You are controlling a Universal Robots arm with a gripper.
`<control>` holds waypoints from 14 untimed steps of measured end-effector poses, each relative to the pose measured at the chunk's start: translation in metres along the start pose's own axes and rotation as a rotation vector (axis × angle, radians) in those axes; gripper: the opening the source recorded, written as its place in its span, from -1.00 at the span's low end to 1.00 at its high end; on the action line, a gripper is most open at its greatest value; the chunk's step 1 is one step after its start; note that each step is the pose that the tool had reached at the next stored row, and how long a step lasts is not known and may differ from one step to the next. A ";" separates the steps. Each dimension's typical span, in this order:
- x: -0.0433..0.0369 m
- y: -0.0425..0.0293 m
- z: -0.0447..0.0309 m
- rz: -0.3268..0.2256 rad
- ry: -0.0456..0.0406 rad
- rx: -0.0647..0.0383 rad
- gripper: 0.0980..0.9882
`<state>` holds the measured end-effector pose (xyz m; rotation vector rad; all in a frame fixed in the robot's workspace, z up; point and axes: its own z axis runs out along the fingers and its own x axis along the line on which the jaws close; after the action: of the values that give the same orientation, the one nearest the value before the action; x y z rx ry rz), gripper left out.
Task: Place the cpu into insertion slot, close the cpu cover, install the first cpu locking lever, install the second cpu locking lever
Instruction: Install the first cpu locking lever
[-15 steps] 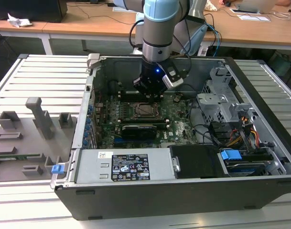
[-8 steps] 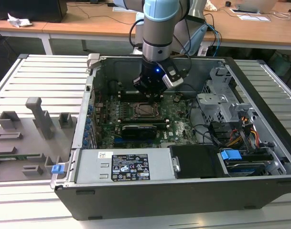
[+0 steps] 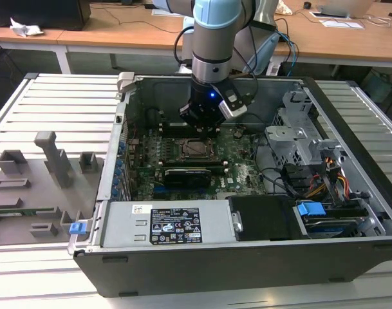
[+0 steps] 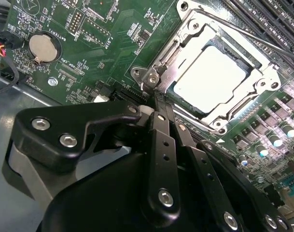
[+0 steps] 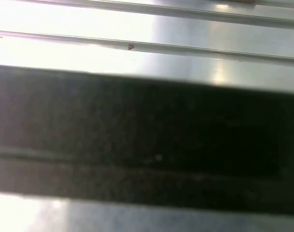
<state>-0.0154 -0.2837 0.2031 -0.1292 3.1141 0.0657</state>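
Slatted grey metal tables [image 3: 60, 109] carry an open computer case [image 3: 247, 251], and wooden desks stand behind it. Inside the case, on the green circuit board [image 4: 103, 53], the cpu [image 4: 209, 79] lies flat in the insertion slot [image 4: 172, 62]. The cpu cover [image 4: 262, 77] is down around it, so the pale chip top shows through its window. One thin lever rod [image 4: 253, 36] runs along the far side of the cover. The gripper [image 4: 159, 104] hangs just above the socket's edge, with its black fingers [image 4: 162, 140] pressed together and holding nothing, their tips near a corner of the cover.
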 end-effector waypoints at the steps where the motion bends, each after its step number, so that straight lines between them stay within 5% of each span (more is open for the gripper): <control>1: 0.0000 0.0000 0.0003 0.000 0.0001 0.001 -0.98; 7: 0.0001 -0.0001 0.0020 0.000 0.0002 0.001 -0.98; 10: 0.0001 0.0000 0.0017 0.000 -0.0011 -0.013 -0.98; 14: -0.0002 0.0003 -0.0080 0.000 -0.0009 -0.013 -0.98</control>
<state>-0.0154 -0.2837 0.2112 -0.1289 3.1133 0.0864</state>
